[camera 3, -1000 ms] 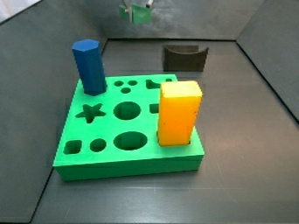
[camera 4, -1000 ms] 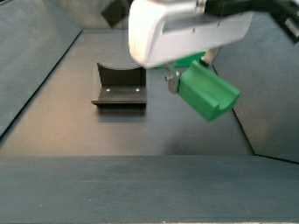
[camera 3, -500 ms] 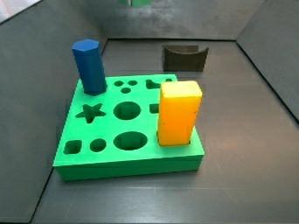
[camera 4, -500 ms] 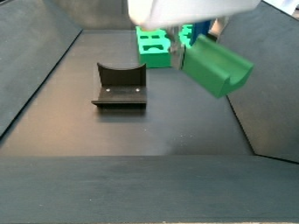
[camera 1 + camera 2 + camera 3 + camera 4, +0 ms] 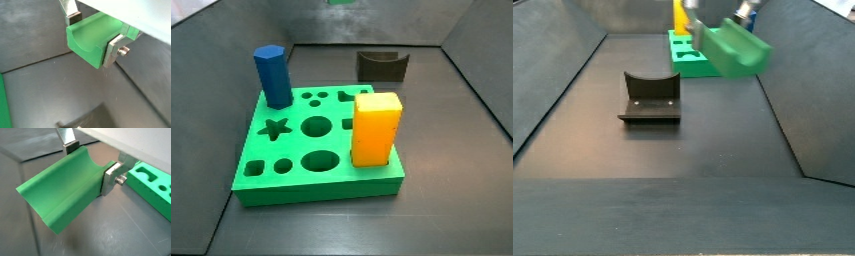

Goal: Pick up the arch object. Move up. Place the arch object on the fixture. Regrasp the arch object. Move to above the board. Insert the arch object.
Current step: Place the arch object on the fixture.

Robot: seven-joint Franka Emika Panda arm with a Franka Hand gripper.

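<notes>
My gripper (image 5: 93,32) is shut on the arch object (image 5: 90,40), a green block with a curved notch, held between the silver fingers (image 5: 114,50) in both wrist views (image 5: 63,190). In a side view the arch object (image 5: 734,48) hangs high in the air, to the right of and beyond the fixture (image 5: 649,98), with the gripper (image 5: 743,14) at the frame's top. The fixture (image 5: 382,66) stands empty behind the board (image 5: 271,170). Only a sliver of the arch object (image 5: 341,2) shows in that view. The fixture (image 5: 90,119) lies far below.
A blue hexagonal prism (image 5: 271,75) and an orange-yellow block (image 5: 376,128) stand in the board. The board's corner shows in a wrist view (image 5: 152,183). Dark sloping walls (image 5: 800,70) enclose the floor.
The gripper has risen with the arch object, leaving the top of one side view and moving up and away in the other. The fixture and board have not moved.
</notes>
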